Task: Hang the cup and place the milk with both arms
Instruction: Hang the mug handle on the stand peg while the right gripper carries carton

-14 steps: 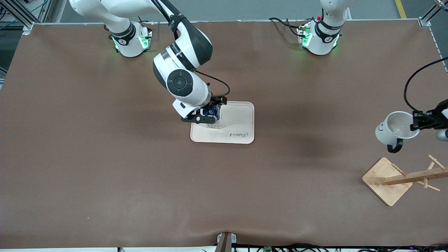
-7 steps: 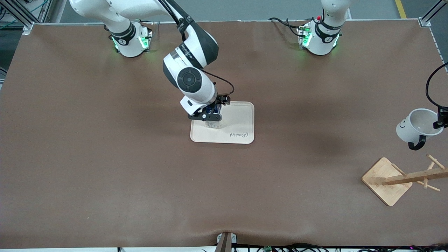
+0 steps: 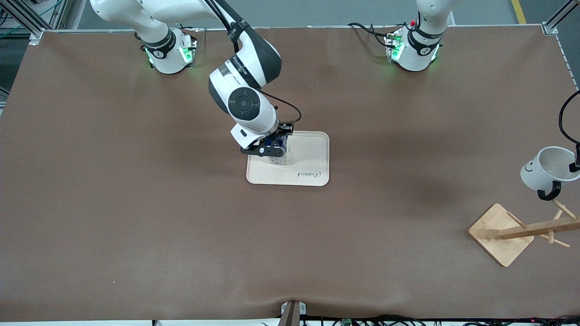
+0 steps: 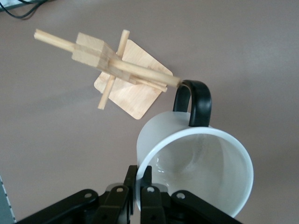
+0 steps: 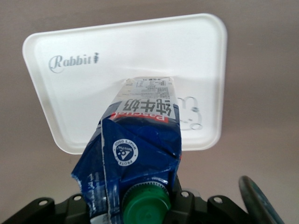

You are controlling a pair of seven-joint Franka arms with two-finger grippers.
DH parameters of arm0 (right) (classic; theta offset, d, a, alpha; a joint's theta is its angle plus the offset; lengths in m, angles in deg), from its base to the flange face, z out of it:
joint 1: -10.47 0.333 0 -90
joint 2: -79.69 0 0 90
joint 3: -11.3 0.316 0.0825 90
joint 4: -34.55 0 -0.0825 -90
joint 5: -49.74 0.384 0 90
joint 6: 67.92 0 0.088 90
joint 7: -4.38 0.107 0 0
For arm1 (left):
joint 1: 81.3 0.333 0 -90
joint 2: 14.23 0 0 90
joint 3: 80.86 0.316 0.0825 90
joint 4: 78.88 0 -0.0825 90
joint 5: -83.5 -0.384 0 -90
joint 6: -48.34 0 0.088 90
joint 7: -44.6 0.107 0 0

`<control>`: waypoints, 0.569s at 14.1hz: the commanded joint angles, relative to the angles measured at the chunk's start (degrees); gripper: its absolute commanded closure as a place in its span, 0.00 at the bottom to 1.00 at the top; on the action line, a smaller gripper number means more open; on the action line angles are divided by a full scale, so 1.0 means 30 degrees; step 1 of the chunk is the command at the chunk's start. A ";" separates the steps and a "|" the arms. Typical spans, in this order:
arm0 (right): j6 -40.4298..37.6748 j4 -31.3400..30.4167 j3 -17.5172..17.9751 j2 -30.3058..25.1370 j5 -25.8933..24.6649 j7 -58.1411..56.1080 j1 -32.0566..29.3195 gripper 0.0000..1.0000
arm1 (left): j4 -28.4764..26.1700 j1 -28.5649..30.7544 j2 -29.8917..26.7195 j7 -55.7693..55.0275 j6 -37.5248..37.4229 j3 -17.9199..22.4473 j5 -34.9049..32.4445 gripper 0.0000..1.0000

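Observation:
The white cup [image 3: 543, 172] with a smiley face hangs tilted in the air, its black handle [image 3: 549, 194] down, just above the wooden rack's pegs [image 3: 562, 209]. My left gripper [image 4: 142, 176] is shut on the cup's rim [image 4: 154, 144]; in the front view it is almost out of view [image 3: 576, 165]. In the left wrist view the handle [image 4: 194, 100] is at the tip of a peg [image 4: 159, 80]. My right gripper [image 3: 268, 150] is closing on the milk [image 3: 277, 151], upright over the white tray [image 3: 308, 165]. The right wrist view shows its blue top [image 5: 140, 149] and green cap [image 5: 145, 205]. I cannot tell if it touches the tray [image 5: 140, 51].
The wooden rack's square base [image 3: 498, 233] stands at the left arm's end of the table, nearer the front camera than the cup; its post [image 3: 537, 228] leans toward the table's edge. The tray lies mid-table.
The left gripper has carried the cup toward the left arm's end of the table. The right gripper has come down around the milk and begun to close.

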 commanded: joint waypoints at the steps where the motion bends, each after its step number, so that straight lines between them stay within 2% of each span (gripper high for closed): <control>1: -0.3825 0.1726 0.0204 -0.0685 -0.0337 0.0204 -0.1858 1.00 | 0.0505 0.0049 0.0300 0.0234 0.0307 -0.0062 0.0107 1.00; 5: -0.6909 0.1585 0.0175 -0.2149 -0.0540 -0.0528 -0.4962 1.00 | 0.0651 -0.0068 0.0476 0.0028 0.0337 -0.0062 0.0107 1.00; 8: -0.6771 -0.0106 0.0204 -0.3757 -0.3548 -0.1842 -0.6254 1.00 | 0.0943 -0.0010 0.0944 0.0202 0.0658 -0.0062 0.0107 1.00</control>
